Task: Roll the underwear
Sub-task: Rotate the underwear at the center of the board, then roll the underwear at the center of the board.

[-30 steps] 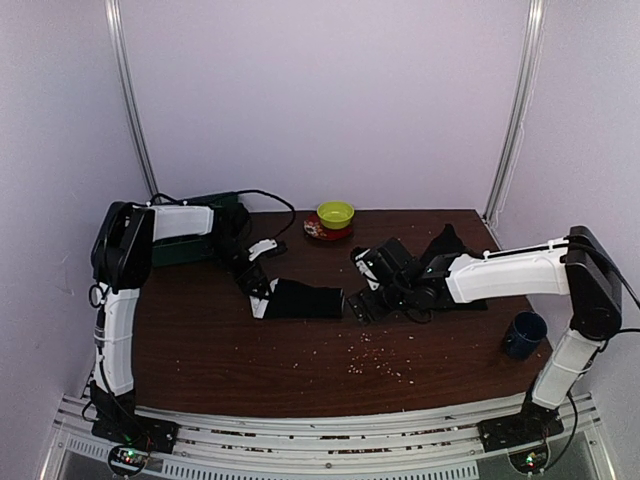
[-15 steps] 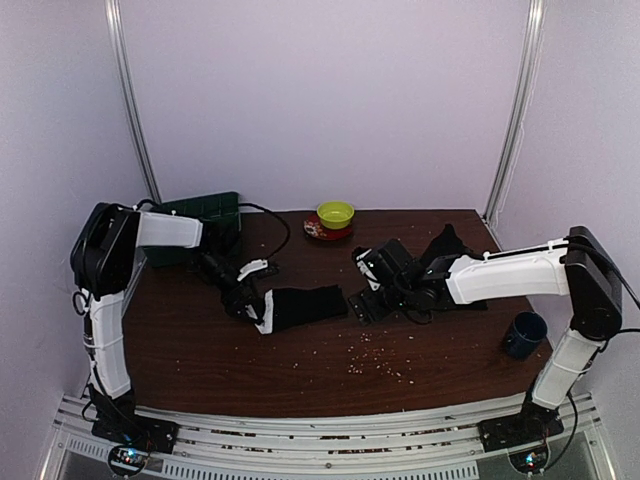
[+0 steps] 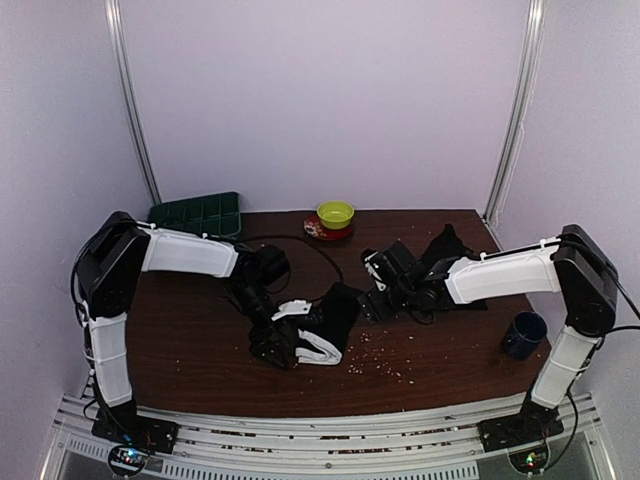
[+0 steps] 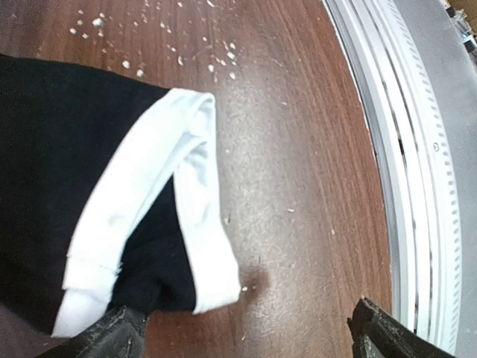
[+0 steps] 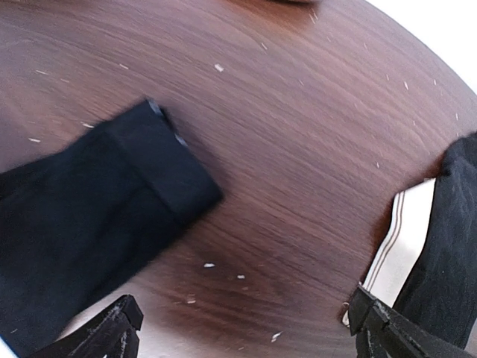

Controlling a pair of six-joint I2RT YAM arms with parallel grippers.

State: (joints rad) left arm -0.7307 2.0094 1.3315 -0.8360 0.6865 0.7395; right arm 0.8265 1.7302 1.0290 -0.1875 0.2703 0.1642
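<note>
The plain black underwear [image 3: 330, 310] lies slanted at the table's middle, its white band [image 3: 320, 350] toward the front. In the left wrist view the same plain garment [image 4: 67, 164] fills the left side, its band [image 4: 141, 201] folded over. My left gripper [image 3: 285, 352] [image 4: 250, 339] is open just by the band end, one fingertip [image 4: 119, 334] at the fabric's edge. My right gripper [image 3: 372, 298] [image 5: 250, 332] is open over bare wood beside the garment's far corner [image 5: 97, 209]. A second black underwear [image 3: 445, 246] [image 5: 447, 239] with white trim lies behind the right arm.
A green bowl on a red saucer [image 3: 334, 215] stands at the back centre, a green tray [image 3: 197, 213] at the back left. A dark blue mug [image 3: 523, 333] sits by the right edge. Crumbs [image 3: 380, 362] dot the wood in front. The metal rail [image 4: 417, 186] runs along the near edge.
My left arm has swung a short way toward the front and right. The plain garment has turned and shifted forward, its white band now facing the front. The right gripper barely moved.
</note>
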